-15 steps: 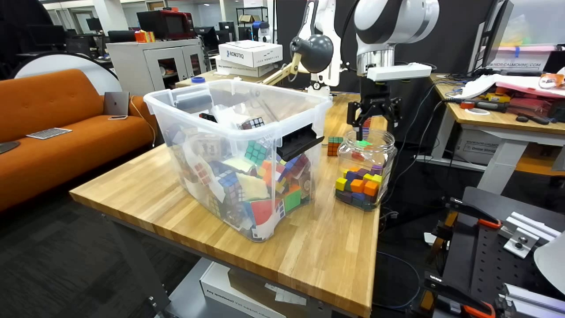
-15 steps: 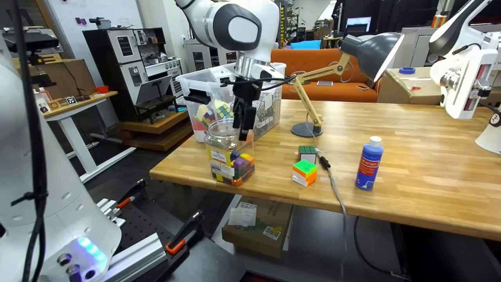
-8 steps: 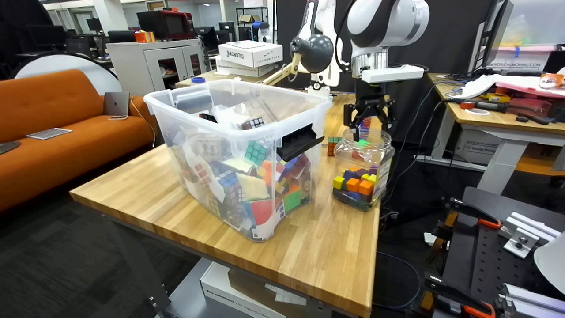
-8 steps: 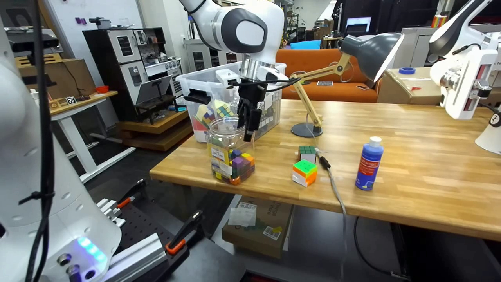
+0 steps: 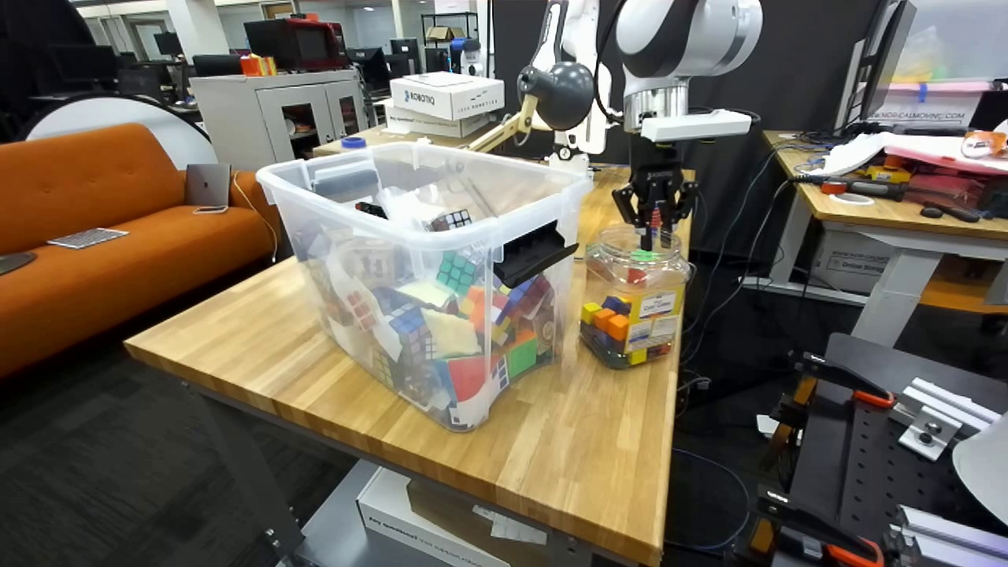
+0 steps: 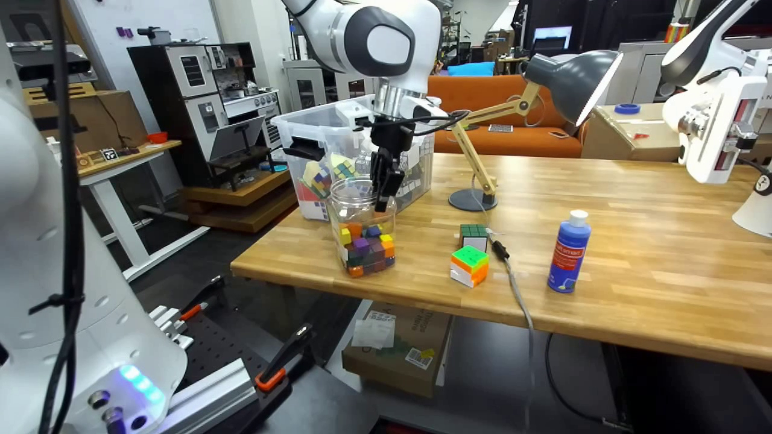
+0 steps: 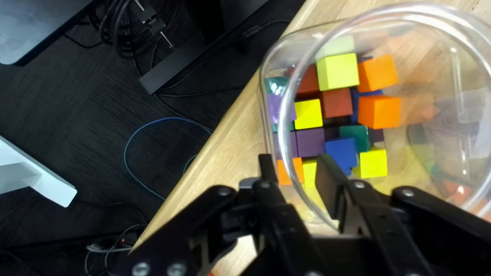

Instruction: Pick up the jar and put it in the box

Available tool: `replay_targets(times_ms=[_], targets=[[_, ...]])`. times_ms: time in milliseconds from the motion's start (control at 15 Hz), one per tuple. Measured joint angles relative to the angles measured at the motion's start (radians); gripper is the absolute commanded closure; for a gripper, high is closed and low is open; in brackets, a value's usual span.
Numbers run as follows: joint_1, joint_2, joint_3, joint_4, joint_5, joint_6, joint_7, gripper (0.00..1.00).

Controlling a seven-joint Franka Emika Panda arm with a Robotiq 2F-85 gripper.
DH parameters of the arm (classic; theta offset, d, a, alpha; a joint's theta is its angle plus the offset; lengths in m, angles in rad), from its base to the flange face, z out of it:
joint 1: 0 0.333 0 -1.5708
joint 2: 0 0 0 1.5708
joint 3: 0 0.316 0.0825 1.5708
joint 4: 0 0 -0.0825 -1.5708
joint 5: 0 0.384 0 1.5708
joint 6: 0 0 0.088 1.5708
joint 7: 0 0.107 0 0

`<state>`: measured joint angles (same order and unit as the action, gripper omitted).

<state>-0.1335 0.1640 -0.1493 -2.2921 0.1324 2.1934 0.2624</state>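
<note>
A clear jar [image 5: 655,309] half full of coloured blocks stands upright at the table's edge, lidless, a yellow label on its side; it also shows in an exterior view [image 6: 356,212]. My gripper [image 7: 296,165] points down at its mouth. The jar's rim [image 7: 284,126] passes between the fingers: the right one reaches inside the mouth, the left one stays outside. A gap still shows between them, partly narrowed. Whether both touch the glass I cannot tell. The box [image 5: 461,246] is a large clear bin filled with puzzle cubes and papers, close beside the jar.
A black latch [image 5: 535,253] juts from the box's side facing the jar. On the table stand two puzzle cubes [image 6: 469,266], a blue bottle [image 6: 569,253] and a desk lamp [image 6: 473,199]. Beyond the jar the table edge [image 7: 215,142] drops to the floor.
The arm has shifted a little toward the box and its fingers have drawn closer around the rim. The jar has turned, swinging its label round, and slid slightly toward the box.
</note>
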Motion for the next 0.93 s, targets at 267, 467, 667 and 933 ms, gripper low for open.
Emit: replay_targets(times_ms=[267,467,667,933], targets=[[0.0,0.013,-0.003,-0.002,0.0,-0.007,0.0,0.98],[-0.001,0.018,-0.008,-0.002,-0.002,-0.011,0.0,0.98],[-0.001,0.018,-0.009,-0.002,-0.006,-0.011,0.0,0.97],[0.004,0.002,-0.009,0.0,-0.036,-0.011,0.002,0.97]])
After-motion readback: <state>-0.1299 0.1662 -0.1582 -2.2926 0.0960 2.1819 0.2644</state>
